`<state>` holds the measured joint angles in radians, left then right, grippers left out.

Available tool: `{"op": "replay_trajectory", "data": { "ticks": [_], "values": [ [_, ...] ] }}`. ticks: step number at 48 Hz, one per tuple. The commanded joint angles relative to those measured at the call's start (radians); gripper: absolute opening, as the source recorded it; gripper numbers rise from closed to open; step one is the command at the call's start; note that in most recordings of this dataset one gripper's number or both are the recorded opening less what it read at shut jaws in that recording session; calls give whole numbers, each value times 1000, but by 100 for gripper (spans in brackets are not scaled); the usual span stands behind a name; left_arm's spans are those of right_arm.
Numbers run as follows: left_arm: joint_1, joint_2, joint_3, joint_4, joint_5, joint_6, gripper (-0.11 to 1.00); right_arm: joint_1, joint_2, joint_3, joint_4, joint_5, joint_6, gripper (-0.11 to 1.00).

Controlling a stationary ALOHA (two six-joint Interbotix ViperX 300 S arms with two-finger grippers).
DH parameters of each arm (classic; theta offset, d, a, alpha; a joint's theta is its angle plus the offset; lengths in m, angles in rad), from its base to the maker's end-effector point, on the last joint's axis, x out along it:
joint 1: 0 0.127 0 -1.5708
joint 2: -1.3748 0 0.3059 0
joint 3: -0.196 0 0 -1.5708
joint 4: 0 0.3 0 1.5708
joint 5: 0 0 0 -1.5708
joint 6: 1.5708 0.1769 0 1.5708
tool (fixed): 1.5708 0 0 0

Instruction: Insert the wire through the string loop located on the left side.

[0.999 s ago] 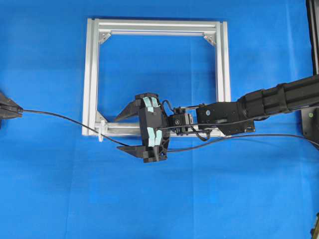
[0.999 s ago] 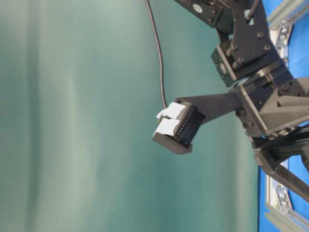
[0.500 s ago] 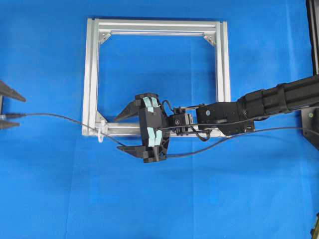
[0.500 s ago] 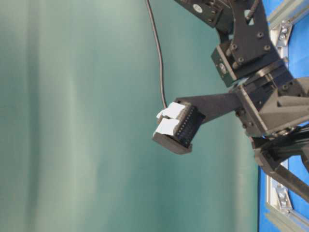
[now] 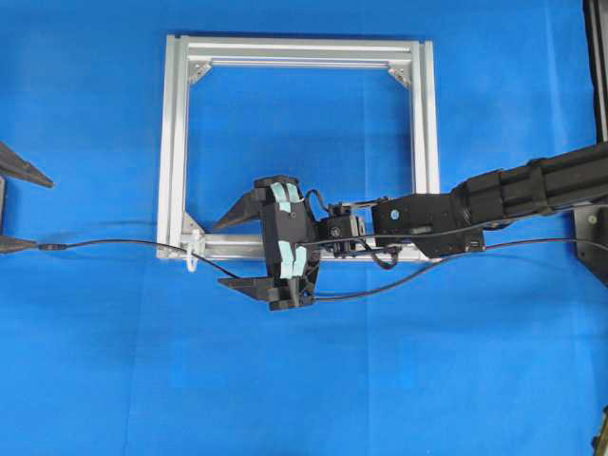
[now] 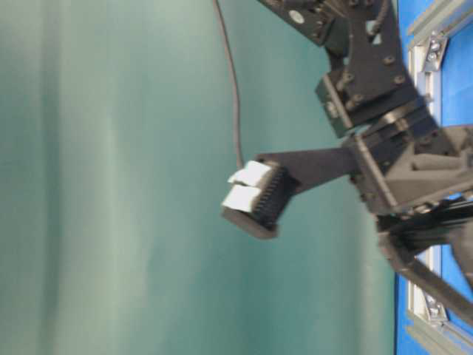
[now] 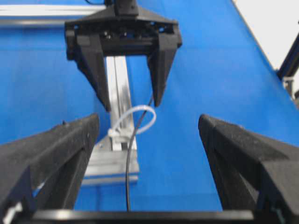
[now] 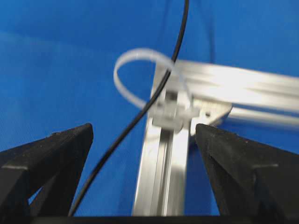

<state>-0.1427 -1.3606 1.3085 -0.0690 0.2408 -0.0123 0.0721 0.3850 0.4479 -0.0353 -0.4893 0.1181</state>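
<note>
Wire (image 5: 142, 244) lies threaded through the string loop (image 5: 193, 255) at the frame's (image 5: 172, 142) lower-left corner; left hand (image 5: 8, 207) and right hand (image 5: 242, 249) gape empty, best withdrawn without snagging it.

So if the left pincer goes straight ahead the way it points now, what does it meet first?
Probably the wire lying between its open fingers, then the string loop at the frame corner; depth is hard to judge.

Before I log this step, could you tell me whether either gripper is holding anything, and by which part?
Nothing is held. The left gripper and right gripper are both open; the wire runs through the string loop and lies loose on the table.
</note>
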Motion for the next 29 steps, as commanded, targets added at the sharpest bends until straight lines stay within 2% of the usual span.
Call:
{"op": "replay_trajectory", "data": {
  "ticks": [1, 29],
  "values": [
    [3, 15, -14, 2, -14, 0, 83, -3, -78, -21, 3, 6, 2, 95],
    [3, 17, -9, 2, -35, 0, 82, -51, -273, -21, 3, 103, 2, 94]
  ]
}}
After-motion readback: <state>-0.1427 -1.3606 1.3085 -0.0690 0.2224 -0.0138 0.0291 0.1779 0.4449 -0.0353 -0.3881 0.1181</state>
